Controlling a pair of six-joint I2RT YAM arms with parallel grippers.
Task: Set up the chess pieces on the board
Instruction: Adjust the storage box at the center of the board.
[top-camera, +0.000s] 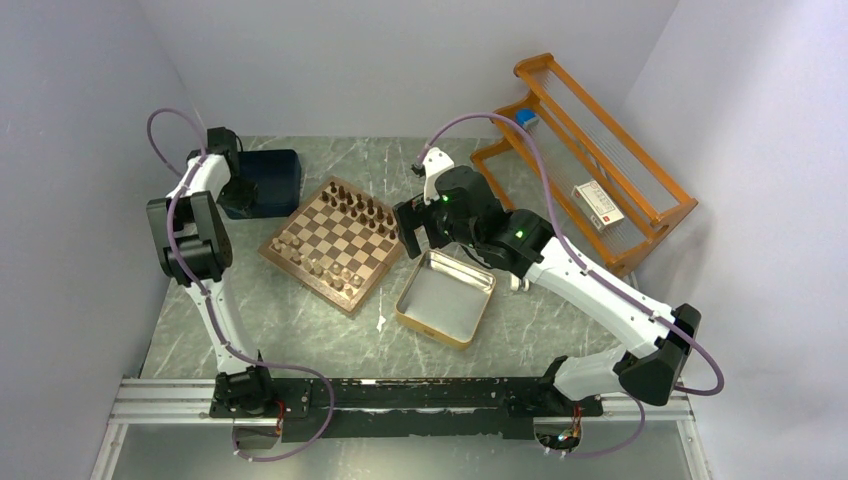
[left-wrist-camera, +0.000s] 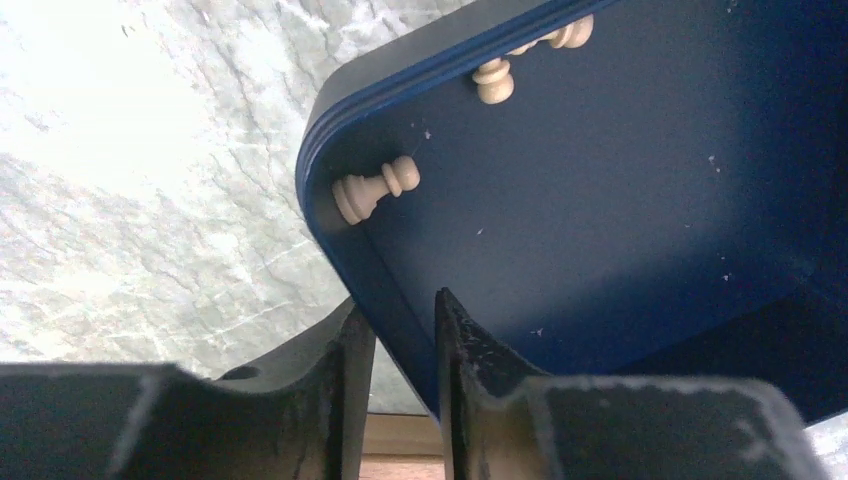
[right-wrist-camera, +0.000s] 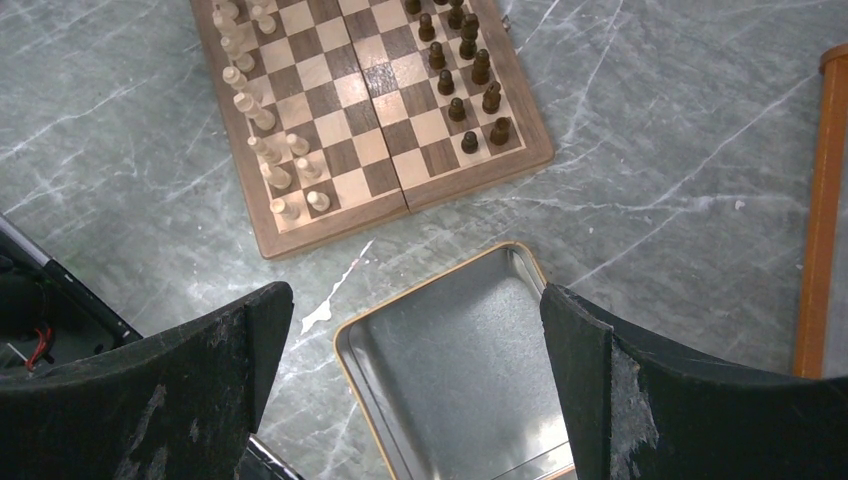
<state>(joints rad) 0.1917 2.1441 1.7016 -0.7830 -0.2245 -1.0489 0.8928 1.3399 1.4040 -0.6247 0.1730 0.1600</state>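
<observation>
Left gripper (left-wrist-camera: 398, 305) has narrow jaws straddling the navy tray (left-wrist-camera: 600, 200) wall, grip uncertain; pale pawns (left-wrist-camera: 375, 190) lie inside at twelve o'clock. Right gripper (right-wrist-camera: 415, 310) gapes wide over the tin (right-wrist-camera: 450, 400), with the part-filled board (right-wrist-camera: 480, 183) at eleven o'clock.

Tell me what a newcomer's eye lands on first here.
The chessboard sits mid-table, dark chess pieces along one edge, pale ones opposite. Beside it an empty silver tin lies under the wide-open right gripper. Far left, the left gripper hangs at a navy tray holding loose pale pawns.
</observation>
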